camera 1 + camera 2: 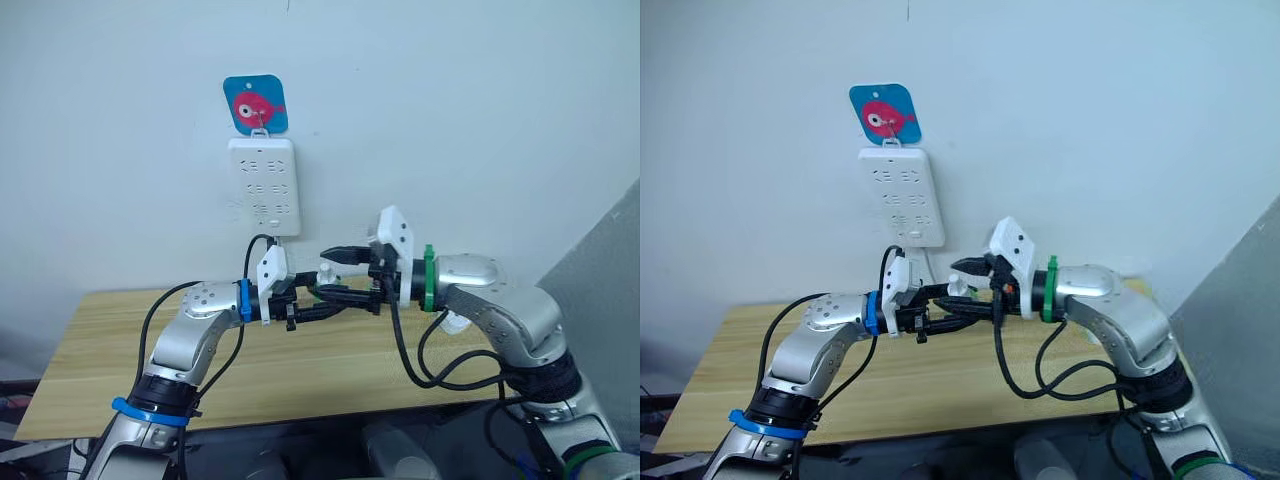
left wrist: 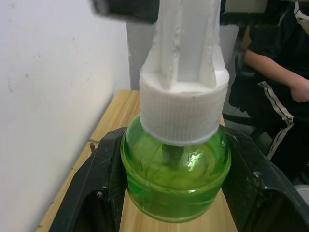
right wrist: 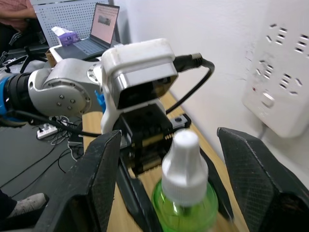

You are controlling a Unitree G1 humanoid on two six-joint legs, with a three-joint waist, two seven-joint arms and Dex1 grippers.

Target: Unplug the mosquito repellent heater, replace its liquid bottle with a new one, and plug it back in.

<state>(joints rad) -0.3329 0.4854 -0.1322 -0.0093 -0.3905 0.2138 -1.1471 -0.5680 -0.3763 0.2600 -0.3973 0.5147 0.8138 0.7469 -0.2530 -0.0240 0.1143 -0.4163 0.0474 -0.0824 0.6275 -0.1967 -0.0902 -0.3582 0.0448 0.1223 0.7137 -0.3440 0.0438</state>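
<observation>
Bottle [image 2: 176, 193], green with a white screw cap [image 2: 183, 113], is clamped at its body between the two black fingers [image 2: 99, 188] of the left gripper [image 1: 322, 296]. It is held in the air above the table [image 1: 110, 345], in front of the wall. The right gripper [image 1: 338, 262] is positioned directly opposite, with its fingers [image 3: 94, 186] spread wide to either side of the cap and clear of it; nothing is held by it. In the eye views the two grippers are seen tip to tip over the middle of the table, the left arm reaching in from 8 o'clock and the right arm from 4 o'clock.

A white power strip [image 1: 263, 185] is mounted on the wall at 12 o'clock from the grippers, hung under a blue card bearing a pink fish [image 1: 256, 103]. A cord is seen running down from the strip's lower edge. In the right wrist view the strip [image 3: 282, 72] appears just beside the bottle [image 3: 186, 205].

In the left wrist view a seated person [image 2: 275, 63] in dark clothing is visible beyond the table's far end. In the right wrist view a laptop [image 3: 99, 31] is seen on a desk well beyond the left arm.
</observation>
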